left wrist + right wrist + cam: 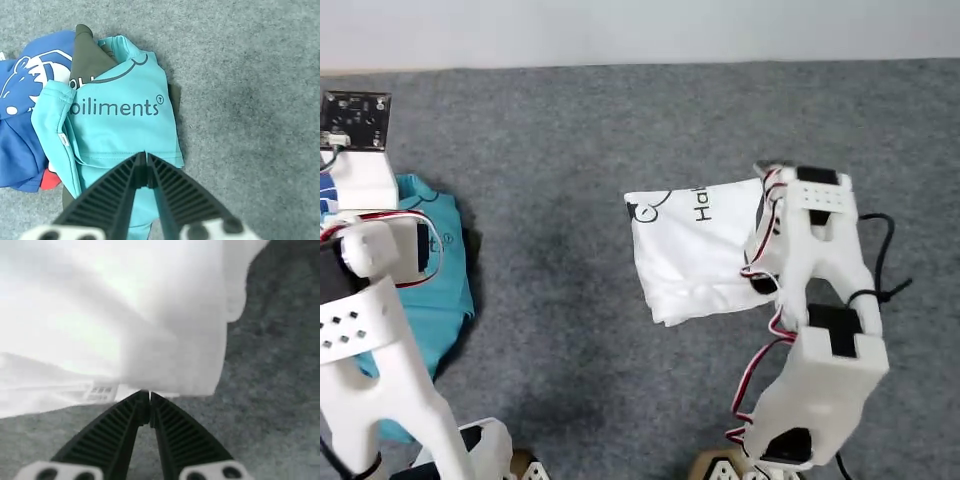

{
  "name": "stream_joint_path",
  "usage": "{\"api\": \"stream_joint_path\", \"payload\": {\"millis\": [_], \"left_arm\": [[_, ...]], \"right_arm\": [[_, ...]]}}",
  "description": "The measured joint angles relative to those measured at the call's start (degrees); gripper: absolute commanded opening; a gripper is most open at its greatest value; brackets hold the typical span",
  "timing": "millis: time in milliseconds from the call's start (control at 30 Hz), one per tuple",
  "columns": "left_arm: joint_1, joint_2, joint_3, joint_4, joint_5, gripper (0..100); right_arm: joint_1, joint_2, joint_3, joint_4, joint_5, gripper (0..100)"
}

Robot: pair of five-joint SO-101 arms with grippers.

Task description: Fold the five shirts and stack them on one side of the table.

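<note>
The move I have to judge turns on the white shirt (695,255) and my right pincer (149,397). The shirt lies directly ahead of that pincer's tips, its near hem touching or just beyond them, and the cloth spreads away from the tips toward the other arm's side of the bench (550,150). The right pincer is fully closed, tip against tip. I see no cloth caught between the tips, though the hem sits so close that I cannot rule out a thin pinch. My left pincer (146,159) is also closed and empty, and it hangs over the lower hem of the teal shirt (125,120). That shirt tops a pile with a blue shirt (20,125), a dark shirt (87,52) and a scrap of red cloth (48,180) under it. The right arm (820,290) is clearly the nearer one to the white shirt, and the left arm (370,330) is well apart from it. From above, I get the white shirt's outline, roughly squared and partly folded, and the open stretch of bench between it and the pile, but the arm's body covers the pincer there. The right wrist camera supplies the contact at the hem and a small sewn label beside the tips. The left wrist camera shows the pile's layers, which the overhead view largely hides under the left arm.
</note>
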Motion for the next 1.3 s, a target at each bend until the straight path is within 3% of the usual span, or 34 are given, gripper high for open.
{"api": "stream_joint_path", "payload": {"millis": [267, 600, 867, 1300], "left_arm": [[0.0, 0.0, 0.0, 0.0, -0.4, 1], [0.0, 0.0, 0.0, 0.0, -0.5, 1], [0.0, 0.0, 0.0, 0.1, -0.5, 1], [0.0, 0.0, 0.2, 0.1, -0.5, 1]], "right_arm": [[-11.2, -8.7, -1.8, 4.7, -0.4, 0.9], [-24.1, -2.0, -1.8, -4.8, -9.2, 0.9], [-27.8, 6.2, -1.8, -8.8, -10.9, 0.9], [-30.2, 5.5, -8.4, 3.5, -7.1, 0.9]]}}
